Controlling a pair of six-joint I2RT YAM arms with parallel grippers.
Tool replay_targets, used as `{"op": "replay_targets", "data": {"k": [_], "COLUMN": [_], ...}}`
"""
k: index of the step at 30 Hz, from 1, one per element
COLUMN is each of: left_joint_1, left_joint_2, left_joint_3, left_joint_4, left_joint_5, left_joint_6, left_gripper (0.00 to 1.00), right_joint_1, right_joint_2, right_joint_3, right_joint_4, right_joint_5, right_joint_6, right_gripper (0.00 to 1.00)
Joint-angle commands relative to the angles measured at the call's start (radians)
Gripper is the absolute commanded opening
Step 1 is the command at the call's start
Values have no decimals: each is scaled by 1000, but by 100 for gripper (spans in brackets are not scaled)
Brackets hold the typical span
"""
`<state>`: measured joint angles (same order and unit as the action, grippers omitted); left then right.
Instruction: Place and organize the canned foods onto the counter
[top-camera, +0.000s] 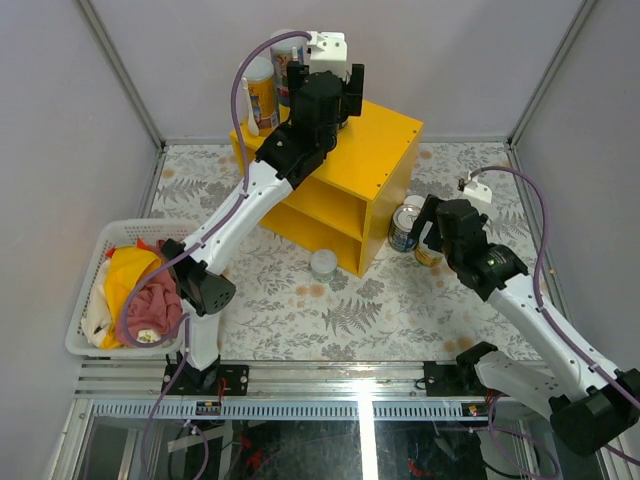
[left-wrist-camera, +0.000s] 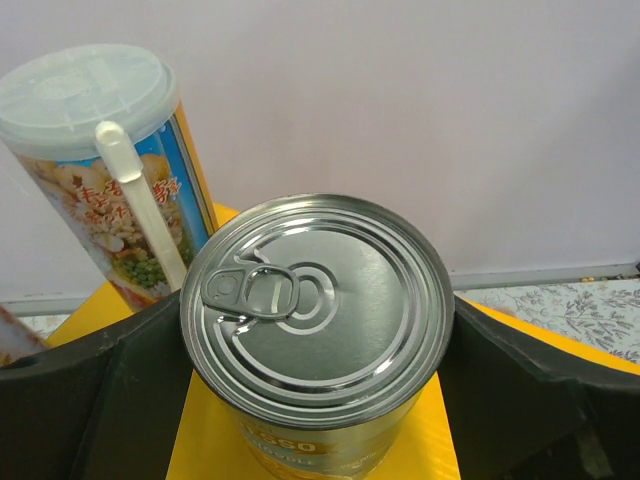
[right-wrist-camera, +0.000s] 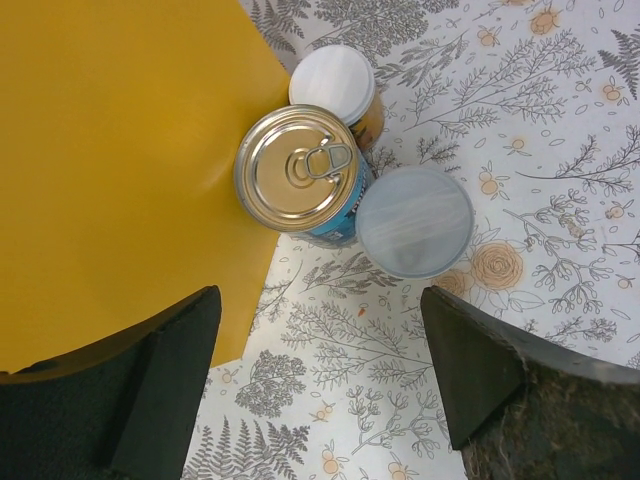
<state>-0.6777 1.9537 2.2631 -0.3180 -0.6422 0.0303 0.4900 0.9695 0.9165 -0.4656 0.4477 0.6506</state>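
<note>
On the flat top of the yellow counter stands a steel pull-tab can. My left gripper is shut on this can, a black finger pressed against each side. A tall yellow tube with a white lid stands to the left of it, and a second tube is beside that. My right gripper hangs open over the table with nothing in it. Ahead of it a blue-labelled steel can, a white-lidded can and a pale-lidded can cluster at the counter's corner.
Another short pale-lidded can sits on the floral table cloth in front of the counter's open compartments. A white laundry basket full of clothes stands at the left edge. Grey walls close in the back and both sides.
</note>
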Motion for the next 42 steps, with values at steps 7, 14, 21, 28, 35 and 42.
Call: {"op": "replay_targets", "data": {"k": [7,14,21,28,35,42], "left_joint_1": [42,52,52,53,52,50], "left_joint_2": [-10,7,27,42,31,14], "left_joint_3": [33,34,37,40,15,-3], "left_joint_4": [192,196,211,217,217,219], "left_joint_5": [91,124,128,121,116,132], "left_joint_6": [-47,-58,-29,12,19,5], "left_gripper": [0,0,0,2,43,76], "right_joint_1": [-62,-90,-106,-115,-120,-119], "right_joint_2": [66,99,129,152,172,196], "right_joint_3": [-15,-21,-26,-28,-30,-29], "right_joint_4": [105,136,157,172,187,209], "right_joint_5": [-82,-102,-111,-115,-122,-129], "right_joint_6": [-46,-60,-64,-69,-76,-92], "right_gripper": [92,96,98,99,100,100]}}
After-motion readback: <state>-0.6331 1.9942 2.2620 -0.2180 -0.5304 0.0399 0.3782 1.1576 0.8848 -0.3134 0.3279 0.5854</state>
